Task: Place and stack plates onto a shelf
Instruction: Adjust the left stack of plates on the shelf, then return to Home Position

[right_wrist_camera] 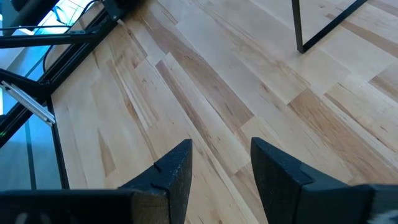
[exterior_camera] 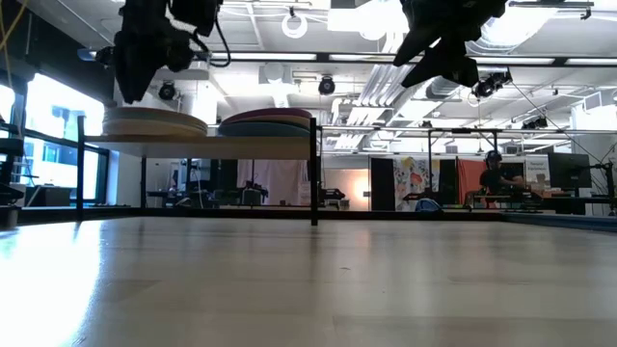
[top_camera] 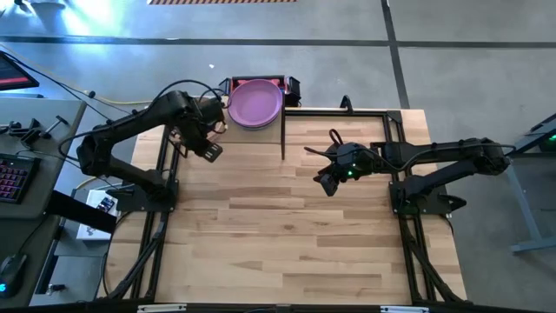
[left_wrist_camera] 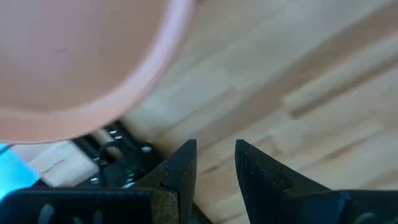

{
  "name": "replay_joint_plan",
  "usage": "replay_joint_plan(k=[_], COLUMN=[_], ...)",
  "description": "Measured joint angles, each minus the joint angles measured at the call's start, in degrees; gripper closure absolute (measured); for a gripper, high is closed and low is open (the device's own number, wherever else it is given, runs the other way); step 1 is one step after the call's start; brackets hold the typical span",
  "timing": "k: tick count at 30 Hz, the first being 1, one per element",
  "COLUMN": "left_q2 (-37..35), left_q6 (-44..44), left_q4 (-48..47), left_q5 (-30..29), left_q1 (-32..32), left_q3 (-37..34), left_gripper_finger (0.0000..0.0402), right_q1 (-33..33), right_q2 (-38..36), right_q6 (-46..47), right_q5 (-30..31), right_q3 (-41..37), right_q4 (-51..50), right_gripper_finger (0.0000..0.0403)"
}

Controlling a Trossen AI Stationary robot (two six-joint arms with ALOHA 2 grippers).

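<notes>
Two plate stacks fill the shelf [exterior_camera: 193, 145], purple plate [top_camera: 254, 103] topmost; left gripper [top_camera: 211, 149] hovers beside it, right gripper [top_camera: 328, 183] over bare table [top_camera: 287, 235], both jaws released, empty.

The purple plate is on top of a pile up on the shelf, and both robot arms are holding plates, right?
Not quite. The purple plate does top a pile on the shelf, but neither arm holds a plate. The left wrist view shows the left pincer open with nothing between its fingers, and the right wrist view shows the right pincer open and empty over the bare table.
</notes>
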Motion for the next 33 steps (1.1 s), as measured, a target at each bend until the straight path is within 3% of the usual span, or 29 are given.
replay_joint_plan(k=[13, 26, 33], left_q2=[0.00, 0.28, 0.21], left_q6=[0.03, 2.54, 2.55], left_q4=[2.74, 9.58, 8.39], left_q5=[-5.20, -5.22, -3.35], left_q1=[5.18, 9.25, 8.85], left_q3=[-3.71, -3.71, -3.71], left_gripper_finger=[0.0303, 0.0303, 0.0303], right_q1=[0.00, 0.00, 0.00], right_q2=[0.00, 0.00, 0.00], right_q6=[0.01, 0.01, -0.58], right_q5=[0.01, 0.01, 0.01], right_q3=[0.00, 0.00, 0.00], right_q4=[0.00, 0.00, 0.00], right_gripper_finger=[0.0258, 0.0258, 0.0258])
